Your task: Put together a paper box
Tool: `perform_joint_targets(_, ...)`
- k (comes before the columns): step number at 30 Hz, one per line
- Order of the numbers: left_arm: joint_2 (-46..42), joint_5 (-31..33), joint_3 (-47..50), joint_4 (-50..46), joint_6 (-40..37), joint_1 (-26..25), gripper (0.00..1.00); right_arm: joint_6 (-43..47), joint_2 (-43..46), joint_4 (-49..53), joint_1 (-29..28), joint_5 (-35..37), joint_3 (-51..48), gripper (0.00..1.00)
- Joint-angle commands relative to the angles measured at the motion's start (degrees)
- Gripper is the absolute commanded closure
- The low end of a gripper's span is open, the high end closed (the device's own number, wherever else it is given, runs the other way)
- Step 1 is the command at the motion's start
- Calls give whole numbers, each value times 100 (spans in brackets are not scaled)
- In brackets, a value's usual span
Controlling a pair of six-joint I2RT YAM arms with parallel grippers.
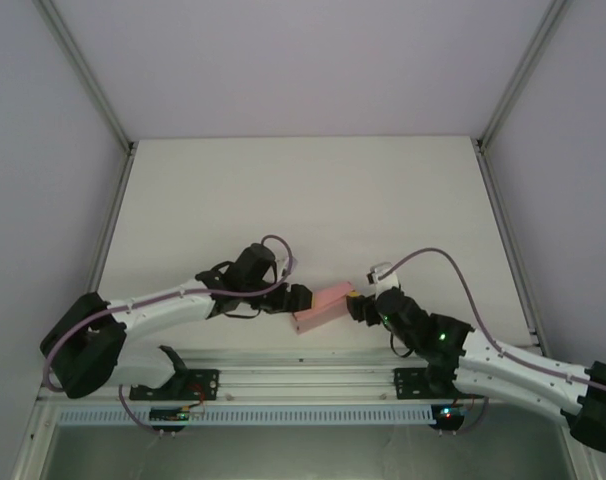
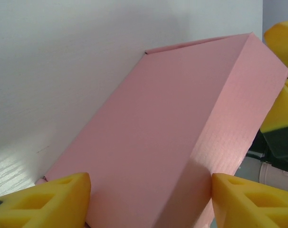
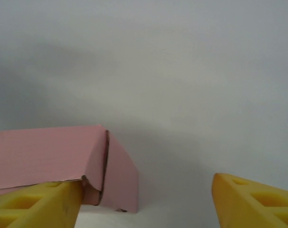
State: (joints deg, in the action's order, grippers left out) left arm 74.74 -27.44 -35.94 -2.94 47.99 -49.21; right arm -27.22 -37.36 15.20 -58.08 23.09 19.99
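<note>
The paper box (image 1: 323, 305) is a small closed pink rectangular box lying near the table's front edge, between the two arms. My left gripper (image 1: 301, 298) is at its left end. In the left wrist view the box (image 2: 172, 128) spans the whole gap of the left gripper (image 2: 151, 204), with a yellow finger against each side. My right gripper (image 1: 358, 303) is at the box's right end. In the right wrist view that gripper (image 3: 146, 204) stands wide open, and the box's end corner (image 3: 110, 166) rests by its left finger (image 3: 34, 204).
The white table (image 1: 303, 200) stretches away behind the box, bounded by grey walls and metal frame posts. An aluminium rail (image 1: 303, 375) with the arm bases runs along the near edge. The right gripper's yellow fingers (image 2: 282, 109) show at the far end of the box.
</note>
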Motion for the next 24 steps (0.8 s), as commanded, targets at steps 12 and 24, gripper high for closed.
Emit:
perform_joint_targets(12,320,582,149,-576,-339,-50,41,-647,-617,2000,2227,-4318,1509,21)
perform_joint_targets(24,432,475,-18,-697,-955,-37,42,99,-2548,725,3072,-5119,1910,38)
